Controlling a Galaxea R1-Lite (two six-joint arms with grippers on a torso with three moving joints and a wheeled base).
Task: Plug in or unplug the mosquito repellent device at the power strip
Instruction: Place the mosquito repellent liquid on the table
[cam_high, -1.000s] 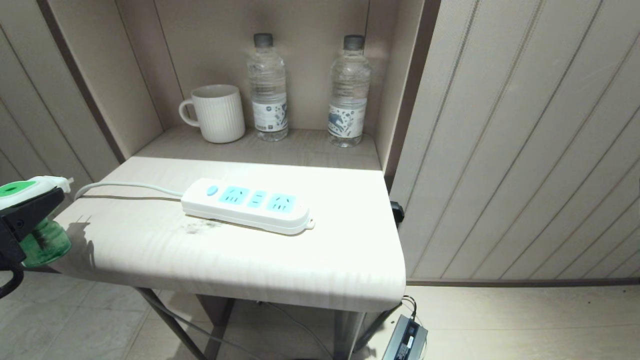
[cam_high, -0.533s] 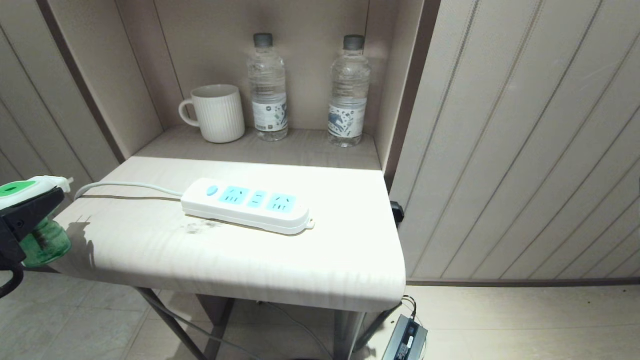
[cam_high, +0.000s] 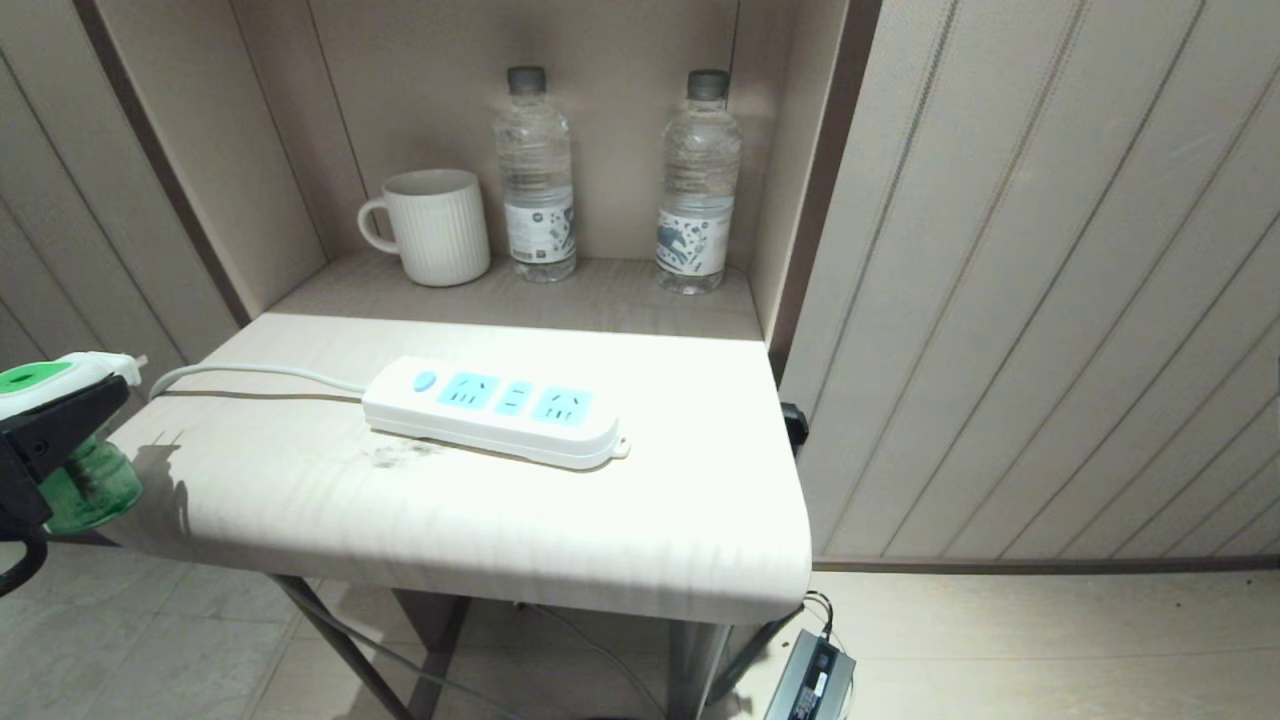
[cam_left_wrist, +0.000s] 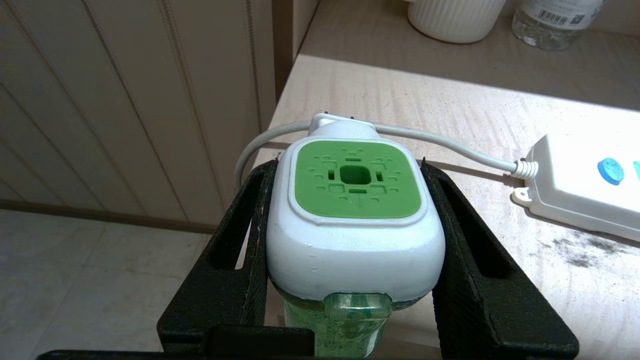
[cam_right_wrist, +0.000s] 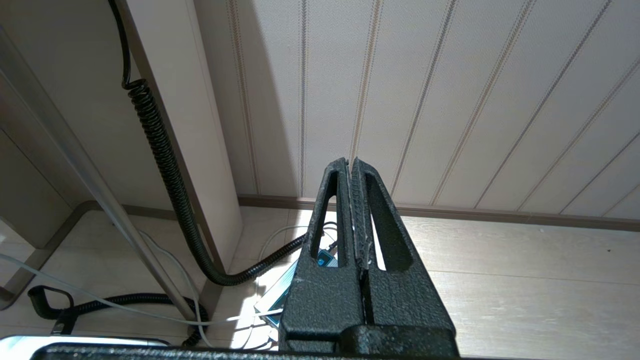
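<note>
Two pincers show here. At the left edge of the head view, off the worktop's (cam_high: 480, 520) left end, the left pincer (cam_left_wrist: 352, 220) is clamped on the mosquito repellent device (cam_left_wrist: 355, 210), one black finger (cam_left_wrist: 245, 240) pressed to each side of its white head; its green top faces up and the translucent green bottle hangs below. Well apart from it, the power strip (cam_high: 500, 412) lies flat near the middle of the worktop, all three light-blue socket faces bare, its white cord (cam_high: 250, 372) running off toward the left edge. Behind, on a recessed shelf, stand a ribbed white mug (cam_high: 435, 228) and two clear water bottles (cam_high: 537, 175). Low beside the panelled wall, the right pincer (cam_right_wrist: 354, 200) has its fingers pressed together on nothing.
</note>
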